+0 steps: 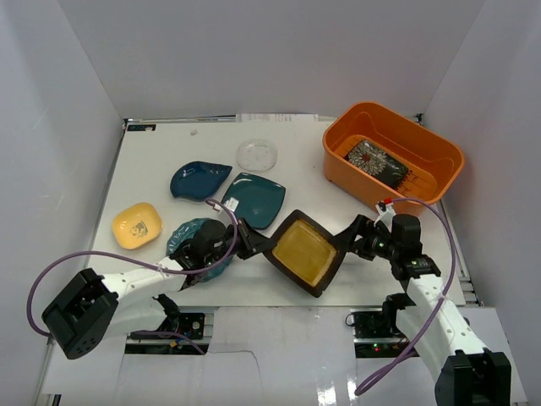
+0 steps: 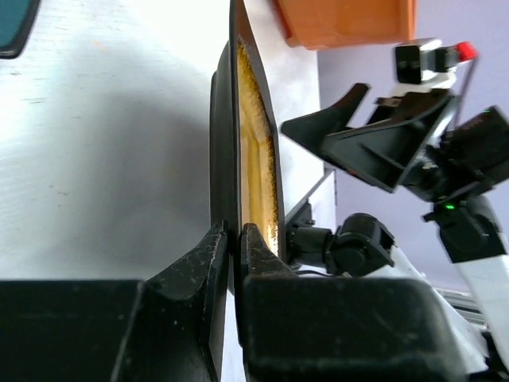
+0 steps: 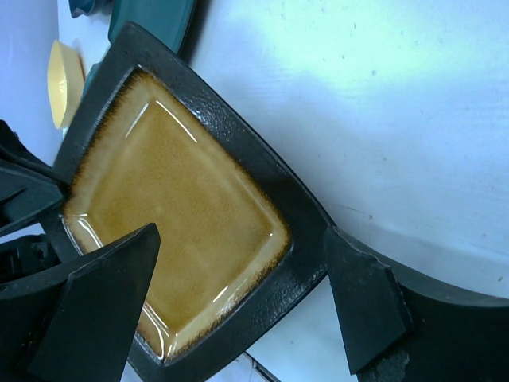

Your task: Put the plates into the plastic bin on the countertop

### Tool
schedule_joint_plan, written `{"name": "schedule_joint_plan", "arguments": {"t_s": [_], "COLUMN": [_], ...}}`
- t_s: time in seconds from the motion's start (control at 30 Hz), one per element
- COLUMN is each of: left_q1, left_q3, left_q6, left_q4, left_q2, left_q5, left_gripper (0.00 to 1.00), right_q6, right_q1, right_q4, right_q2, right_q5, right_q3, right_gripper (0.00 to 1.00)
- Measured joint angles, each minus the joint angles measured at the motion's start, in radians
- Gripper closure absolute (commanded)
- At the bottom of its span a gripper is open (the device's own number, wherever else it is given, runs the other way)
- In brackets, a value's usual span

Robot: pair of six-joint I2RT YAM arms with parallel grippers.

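Plates: seven by count in the top view, six outside the bin, one inside.
Yellow dish (image 1: 136, 225): 9 o'clock side of the table (image 1: 152, 161); the dark mark on its face is too small to read.
Dark-blue leaf plate (image 1: 198, 178): long axis 9 to 3, tip toward 3 o'clock.
Teal scalloped plate (image 1: 182, 237): 7 o'clock, partly under the left arm (image 1: 135, 283).
Left fingers (image 2: 203, 263): clenched on the amber plate's 9 o'clock corner.
Teal square plate (image 1: 254, 200): mid-table.
Clear round dish (image 1: 257, 155): one, at 12 o'clock of the teal square.
Amber plate (image 1: 305, 252): black-rimmed square set as a diamond, with its 6 o'clock corner just short of the table's near edge.
Right fingers (image 3: 103, 302): spread apart, astride the amber plate's 3 o'clock corner.
Orange bin (image 1: 351, 179): 2 o'clock, long axis 10 to 4.
Black floral plate (image 1: 376, 161): on the bin floor, lying along the same axis.
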Motion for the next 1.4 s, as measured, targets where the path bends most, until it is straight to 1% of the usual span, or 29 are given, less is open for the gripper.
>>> {"name": "schedule_joint_plan", "arguments": {"t_s": [0.2,0.5,0.63,0.77,0.87,0.97,1.07,1.13,1.17,1.2,1.27,1.3,1.33,1.37,1.4], "left_q1": [0.000,0.000,0.000,0.000,0.000,0.000,0.000,0.000,0.000,0.000,0.002,0.002,0.004,0.011,0.017], "left_q3": [-0.006,-0.006,-0.006,-0.006,-0.006,-0.006,-0.006,-0.006,-0.006,-0.006,-0.006,-0.006,-0.006,-0.008,-0.009], "left_q6": [-0.013,-0.010,-0.010,-0.013,-0.021,-0.034,-0.052,-0.064,-0.071,-0.077,-0.090,-0.097,-0.094,-0.088,-0.087], "left_q4": [0.013,0.015,0.016,0.022,0.031,0.046,0.066,0.079,0.083,0.086,0.090,0.098,0.090,0.083,0.072], "left_q2": [-0.029,-0.063,-0.061,-0.060,-0.060,-0.060,-0.060,-0.060,-0.060,-0.060,-0.060,-0.060,-0.064,-0.065,-0.068], "left_q5": [-0.004,-0.014,-0.023,-0.029,-0.028,-0.025,-0.017,-0.005,0.002,0.009,0.018,0.019,0.016,0.011,0.010], "left_gripper": [1.00,1.00,1.00,1.00,1.00,1.00,1.00,1.00,1.00,1.00,1.00,1.00,1.00,0.97,0.83], "right_q6": [0.042,0.056,0.077,0.141,0.190,0.229,0.272,0.306,0.329,0.351,0.389,0.412,0.446,0.483,0.516], "right_q1": [0.004,0.006,0.006,0.006,0.006,0.007,0.010,0.011,0.012,0.012,0.011,0.011,0.009,0.002,0.000], "right_q4": [0.008,-0.142,-0.169,-0.105,-0.058,-0.030,0.025,0.087,0.116,0.148,0.187,0.204,0.218,0.238,0.250], "right_q2": [-0.055,-0.191,-0.225,-0.254,-0.246,-0.243,-0.249,-0.261,-0.268,-0.273,-0.280,-0.283,-0.288,-0.295,-0.301], "right_q5": [-0.011,0.063,0.058,-0.014,-0.071,-0.107,-0.139,-0.158,-0.166,-0.174,-0.171,-0.168,-0.164,-0.164,-0.157], "right_q3": [-0.082,-0.078,-0.079,-0.135,-0.195,-0.220,-0.227,-0.240,-0.247,-0.253,-0.260,-0.262,-0.262,-0.263,-0.261], "right_gripper": [0.10,0.10,0.10,0.10,0.10,0.10,0.02,0.18,0.28,0.45,0.61,0.74,0.79,0.84,0.92]}}
